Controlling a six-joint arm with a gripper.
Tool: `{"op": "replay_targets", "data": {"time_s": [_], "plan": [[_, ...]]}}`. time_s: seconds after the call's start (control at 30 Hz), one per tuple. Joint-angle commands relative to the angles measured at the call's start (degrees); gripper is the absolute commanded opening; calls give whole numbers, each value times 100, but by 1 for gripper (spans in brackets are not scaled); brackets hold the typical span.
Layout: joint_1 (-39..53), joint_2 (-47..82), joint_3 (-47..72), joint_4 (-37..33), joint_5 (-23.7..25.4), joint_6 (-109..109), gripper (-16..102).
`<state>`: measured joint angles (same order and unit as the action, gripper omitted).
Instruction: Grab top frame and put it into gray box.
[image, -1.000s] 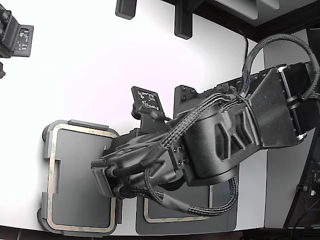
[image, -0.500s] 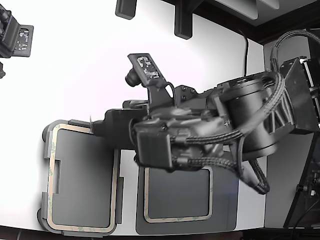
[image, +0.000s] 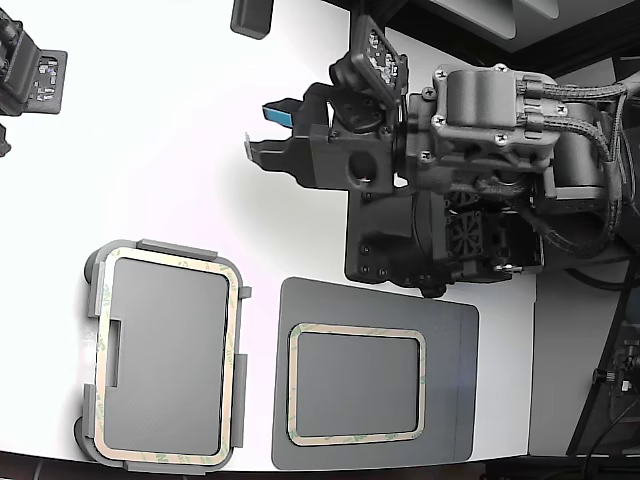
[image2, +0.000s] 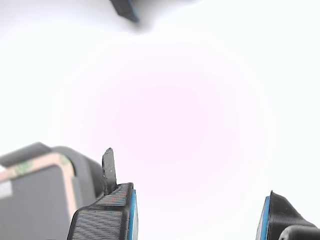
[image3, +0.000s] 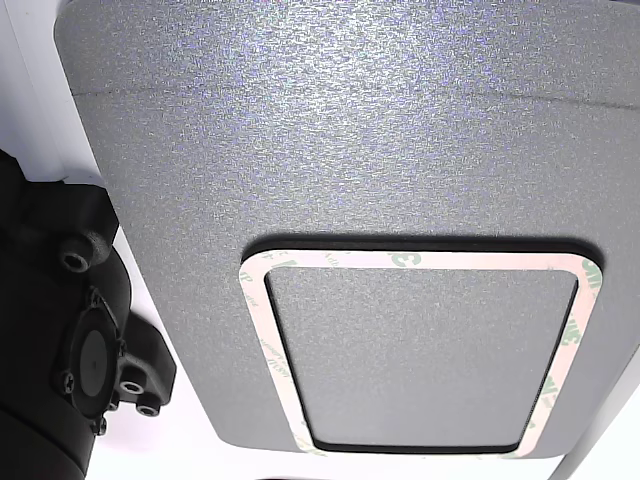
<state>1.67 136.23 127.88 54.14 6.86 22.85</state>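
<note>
A light gray box (image: 243, 385) sits at the exterior view's lower left with a beige frame (image: 170, 257) lying flat inside it along the rim. A smaller beige frame (image: 357, 331) lies on a darker gray mat (image: 450, 400) to the box's right; it also shows in the other view (image3: 420, 262). My gripper (image: 265, 132) is open and empty, up over bare white table, well away from the box. In the wrist view my gripper (image2: 195, 220) shows blue-padded fingers (image2: 107, 215) wide apart, with a corner of the box (image2: 80, 162) and its frame (image2: 40, 164) beside them.
The arm's black base and cables (image: 480, 180) fill the exterior view's upper right, above the mat. A black device (image: 30, 75) sits at the top left, and black blocks (image: 252, 15) stand at the top edge. A black mount (image3: 60, 320) adjoins the mat (image3: 350, 120).
The arm has lifted off the gray box and swung back toward the exterior view's upper right. The frame stays lying in the box. The gripper is now empty and open.
</note>
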Motion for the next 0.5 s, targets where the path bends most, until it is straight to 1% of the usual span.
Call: {"op": "replay_targets", "data": {"time_s": [0.0, 0.03, 0.1, 0.37, 0.47], "plan": [[-492, 1099, 615, 26, -378, -1345, 100], [-633, 1354, 844, -35, -519, -1450, 100], [-756, 1714, 1187, -88, -624, -1617, 100], [-791, 2839, 2197, 0, -659, -1758, 100], [-686, 3120, 2285, 44, -738, -1872, 100]]}}
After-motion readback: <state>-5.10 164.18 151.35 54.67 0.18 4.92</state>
